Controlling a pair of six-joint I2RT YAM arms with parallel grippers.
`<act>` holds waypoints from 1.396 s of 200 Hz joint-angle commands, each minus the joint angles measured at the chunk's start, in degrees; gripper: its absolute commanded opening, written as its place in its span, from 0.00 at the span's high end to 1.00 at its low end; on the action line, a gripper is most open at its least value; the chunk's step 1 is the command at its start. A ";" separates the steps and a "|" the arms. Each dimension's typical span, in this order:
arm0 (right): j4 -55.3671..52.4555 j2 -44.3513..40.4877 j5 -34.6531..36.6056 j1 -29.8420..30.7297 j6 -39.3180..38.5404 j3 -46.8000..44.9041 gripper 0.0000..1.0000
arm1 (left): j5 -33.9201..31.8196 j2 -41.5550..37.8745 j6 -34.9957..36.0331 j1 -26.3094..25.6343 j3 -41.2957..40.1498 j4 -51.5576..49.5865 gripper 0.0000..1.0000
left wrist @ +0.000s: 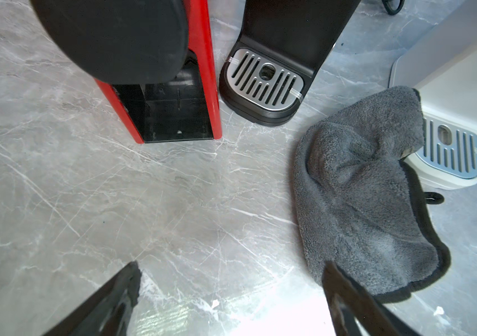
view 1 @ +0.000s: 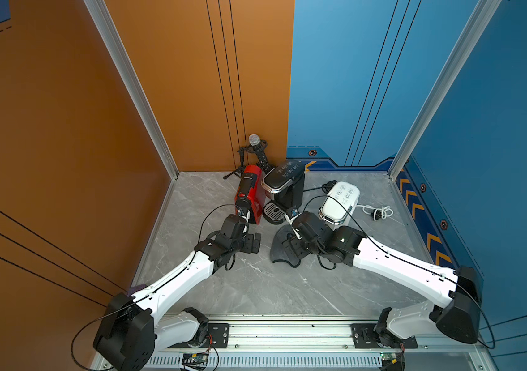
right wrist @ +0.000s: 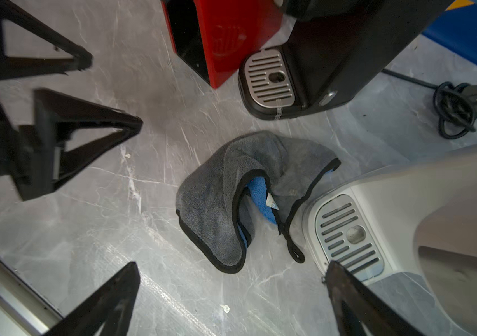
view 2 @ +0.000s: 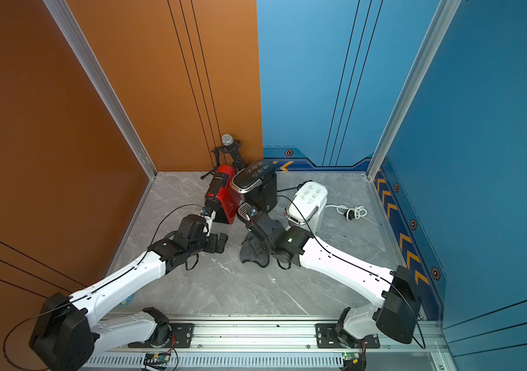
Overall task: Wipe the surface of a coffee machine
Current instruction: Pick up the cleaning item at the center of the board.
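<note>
Three coffee machines stand at the back of the table: a red one, a black one and a white one. A crumpled grey cloth with a blue underside lies on the marble in front of the white machine's drip tray. My right gripper hovers open just beside the cloth, with nothing between its fingers. My left gripper is open over bare table in front of the red machine, and the cloth lies by one of its fingers. Neither gripper touches the cloth.
A microphone on a small stand stands behind the machines in the corner. A coiled white cord lies right of the white machine, a black cord behind it. Walls enclose three sides of the table; a metal rail runs along the front.
</note>
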 commanded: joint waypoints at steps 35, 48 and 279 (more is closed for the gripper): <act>0.45 13.03 4.94 -0.28 1.42 4.70 0.00 | -1.92 -2.64 -3.64 0.69 -2.65 -2.37 0.02; 0.56 16.54 5.08 -1.03 1.88 6.35 0.00 | -1.86 -2.65 -3.88 0.67 -2.75 -2.33 0.02; 12.48 17.19 -13.77 -6.70 1.15 1.23 0.84 | 5.40 -1.68 -7.10 -0.34 1.14 -2.20 0.02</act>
